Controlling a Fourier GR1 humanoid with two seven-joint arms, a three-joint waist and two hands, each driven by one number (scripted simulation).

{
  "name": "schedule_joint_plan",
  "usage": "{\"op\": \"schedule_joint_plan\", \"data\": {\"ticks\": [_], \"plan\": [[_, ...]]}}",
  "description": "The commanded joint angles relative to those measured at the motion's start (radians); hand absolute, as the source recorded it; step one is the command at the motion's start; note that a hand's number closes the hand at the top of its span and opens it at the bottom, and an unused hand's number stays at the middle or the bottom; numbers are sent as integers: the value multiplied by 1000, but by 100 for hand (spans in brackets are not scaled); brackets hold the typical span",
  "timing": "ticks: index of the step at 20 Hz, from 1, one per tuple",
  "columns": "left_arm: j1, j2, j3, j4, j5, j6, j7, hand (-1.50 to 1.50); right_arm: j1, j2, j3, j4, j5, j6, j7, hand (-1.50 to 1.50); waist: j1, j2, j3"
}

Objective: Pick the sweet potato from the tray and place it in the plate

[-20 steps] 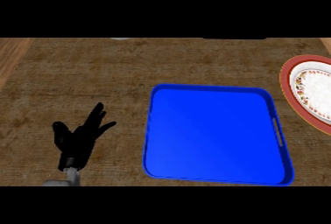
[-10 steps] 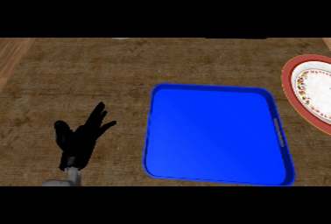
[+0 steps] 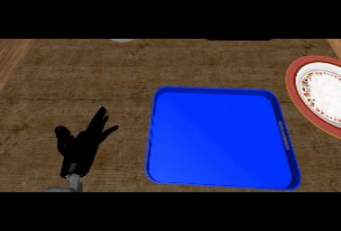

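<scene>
Comparing with the two earlier pictures, nothing has moved: tray, plate and left hand sit in the same spots, so no progress on the task shows.

Brown surface (image 3: 100, 72) fills the view, matte, with a woven, fibrous-looking grain and a lighter wood strip at the left edge. Blue tray (image 3: 220, 92) comes next: glossy, rectangular, rounded corners, raised rim, a slot handle on its right side; its floor is bare. Sweet potato is not visible on the tray or anywhere else, so its place cannot be told. Plate (image 3: 296, 88) lies just right of the tray, cut by the view's edge: red rim, patterned band, white centre, nothing on it. Left hand (image 3: 81, 143) rests left of the tray, black, fingers spread and straight, holding nothing. Right hand is out of view.
</scene>
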Motion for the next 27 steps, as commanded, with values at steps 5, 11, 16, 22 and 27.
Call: {"op": "schedule_joint_plan", "data": {"ticks": [5, 11, 16, 22, 27], "plan": [[46, -3, 13, 46, -12, 0, -13, 0, 149, 121, -38, -147, -211, 240, -150, -150, -27, -8, -9], [39, 6, 26, 37, -11, -15, -3, 0, 330, 210, 74, -420, -216, 366, -19, -150, -32, -10, -11], [3, 3, 54, 73, 9, -33, -13, 0, 501, 329, 178, -708, -146, 326, 119, -150, -31, -7, -11], [-5, -6, 50, 85, -16, -25, -15, 0, 702, 429, 244, -965, -115, 355, 217, -150, -28, -5, -10], [41, -24, 23, 26, -40, -15, 6, 0, 740, 507, 329, -1059, -39, 288, 265, -150, -20, -4, -9]]}}
